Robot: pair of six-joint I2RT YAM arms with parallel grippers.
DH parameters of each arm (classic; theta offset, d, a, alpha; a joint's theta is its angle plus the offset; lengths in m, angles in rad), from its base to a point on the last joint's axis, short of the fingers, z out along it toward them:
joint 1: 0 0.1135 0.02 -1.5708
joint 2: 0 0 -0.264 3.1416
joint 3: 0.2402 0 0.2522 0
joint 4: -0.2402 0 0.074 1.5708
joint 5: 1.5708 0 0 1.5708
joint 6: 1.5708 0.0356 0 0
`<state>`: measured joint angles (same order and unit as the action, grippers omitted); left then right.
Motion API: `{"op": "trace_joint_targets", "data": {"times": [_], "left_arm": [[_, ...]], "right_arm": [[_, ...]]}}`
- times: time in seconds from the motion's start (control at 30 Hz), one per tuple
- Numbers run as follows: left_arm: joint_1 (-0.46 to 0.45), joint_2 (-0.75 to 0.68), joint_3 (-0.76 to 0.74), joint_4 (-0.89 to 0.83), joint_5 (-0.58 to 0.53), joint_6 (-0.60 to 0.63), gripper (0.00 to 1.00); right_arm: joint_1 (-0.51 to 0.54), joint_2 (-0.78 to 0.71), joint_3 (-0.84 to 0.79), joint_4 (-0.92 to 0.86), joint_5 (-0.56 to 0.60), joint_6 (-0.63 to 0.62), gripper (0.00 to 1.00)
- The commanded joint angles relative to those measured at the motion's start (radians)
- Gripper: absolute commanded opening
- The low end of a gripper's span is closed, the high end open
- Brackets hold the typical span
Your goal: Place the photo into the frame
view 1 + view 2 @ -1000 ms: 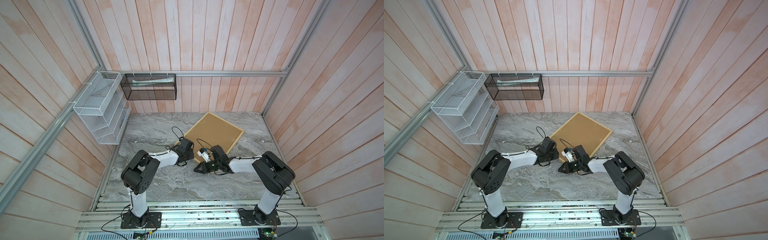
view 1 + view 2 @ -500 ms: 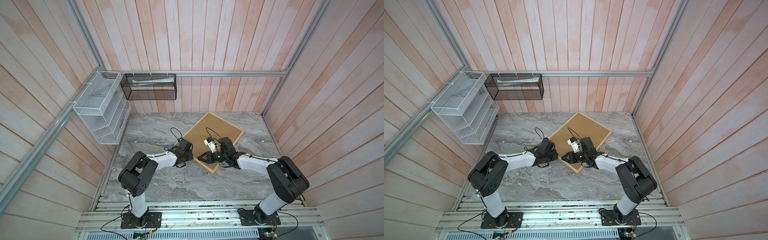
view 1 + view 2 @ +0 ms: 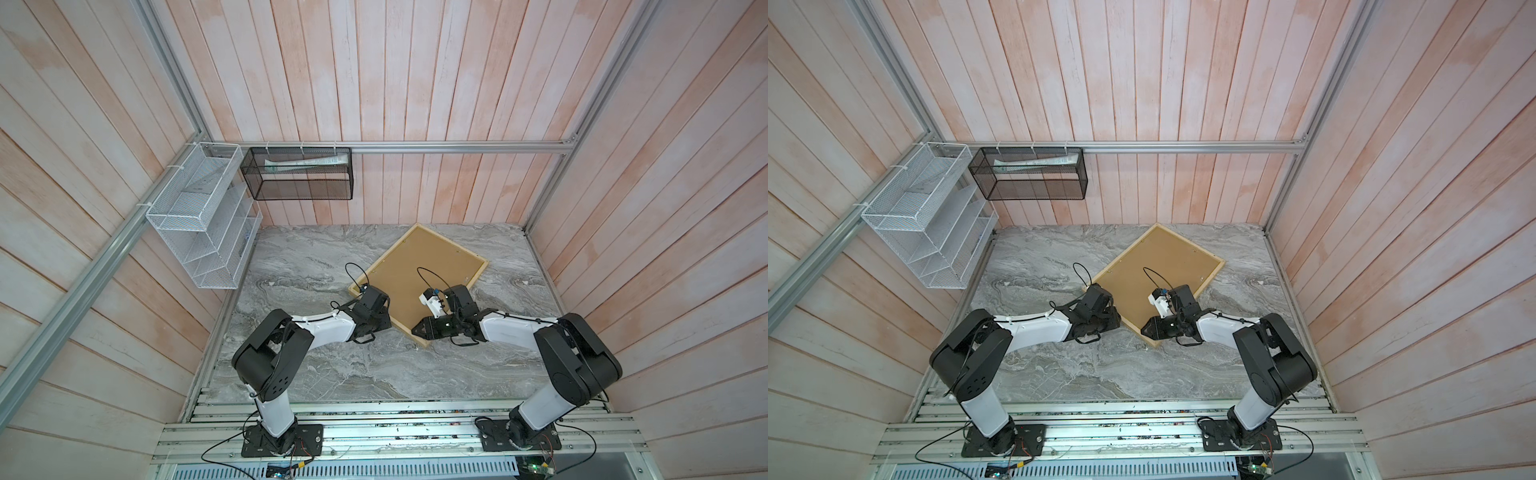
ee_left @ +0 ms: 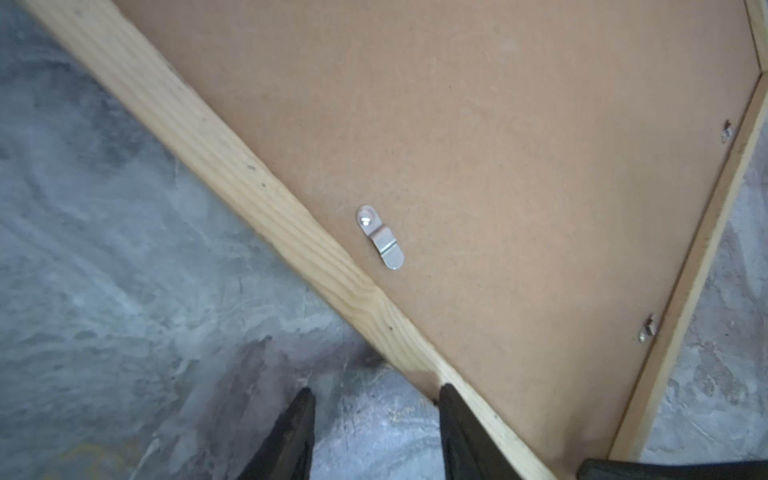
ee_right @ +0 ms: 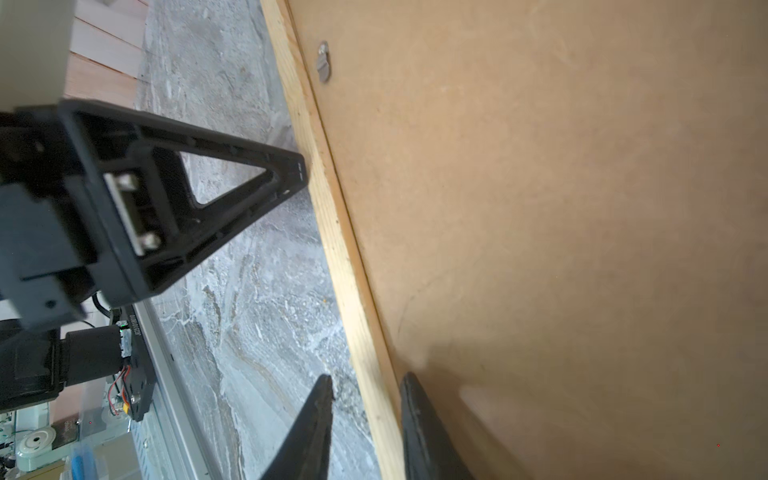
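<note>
- A white wire-mesh tiered rack (image 3: 199, 220) hangs on the left wall. Just beside it, a black mesh basket (image 3: 297, 174) hangs on the back wall.
- The left gripper (image 4: 376, 390), black with two tapered fingers, sits low at the near-left rail of the frame. Its jaws stand open. One fingertip is at the rail's outer edge and the other is over bare stone, with only tabletop between them.
- The frame (image 3: 452, 243), a large rectangle of thin pale wood, lies flat and back-up on the grey marble tabletop (image 3: 311, 266). It is turned like a diamond, right of centre.
- A brown fibreboard backing panel (image 3: 419, 266) fills the frame. A small silver turn clip (image 4: 380, 237) sits on the panel just inside the rail.
- The photo is not visible in any view.
- The right gripper (image 5: 369, 380) is near the frame's nearest corner, astride the same rail. One finger is over the marble and the other over the panel. The jaws are parted, and a strip of marble shows between the outer finger and the wood, so it is not clamping the rail.
</note>
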<state>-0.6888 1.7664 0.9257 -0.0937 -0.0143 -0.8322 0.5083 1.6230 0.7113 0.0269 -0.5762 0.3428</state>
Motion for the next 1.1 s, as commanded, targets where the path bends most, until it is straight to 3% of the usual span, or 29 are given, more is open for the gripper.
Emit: {"op": "trace_joint_targets", "data": {"times": [0.0, 0.23, 0.5, 0.73, 0.93, 1.07], "left_arm": [[-0.01, -0.013, -0.008, 0.023, 0.014, -0.016, 0.51], [-0.009, 0.033, 0.036, 0.008, 0.019, 0.016, 0.51], [0.003, 0.066, 0.065, 0.013, 0.033, 0.043, 0.51], [0.028, 0.065, 0.065, 0.011, 0.039, 0.067, 0.49], [0.066, 0.068, 0.053, 0.027, 0.039, 0.11, 0.41], [0.109, 0.096, 0.073, 0.025, 0.04, 0.176, 0.32]], "right_arm": [[-0.004, -0.025, -0.021, -0.027, 0.01, -0.026, 0.3], [0.007, -0.022, -0.043, -0.018, -0.054, -0.047, 0.3], [0.097, -0.001, -0.02, -0.011, -0.076, -0.059, 0.29], [0.18, 0.073, 0.021, 0.117, -0.123, 0.024, 0.28], [0.232, 0.169, 0.117, 0.224, -0.123, 0.104, 0.27], [0.214, 0.143, 0.141, 0.235, -0.074, 0.116, 0.27]]}}
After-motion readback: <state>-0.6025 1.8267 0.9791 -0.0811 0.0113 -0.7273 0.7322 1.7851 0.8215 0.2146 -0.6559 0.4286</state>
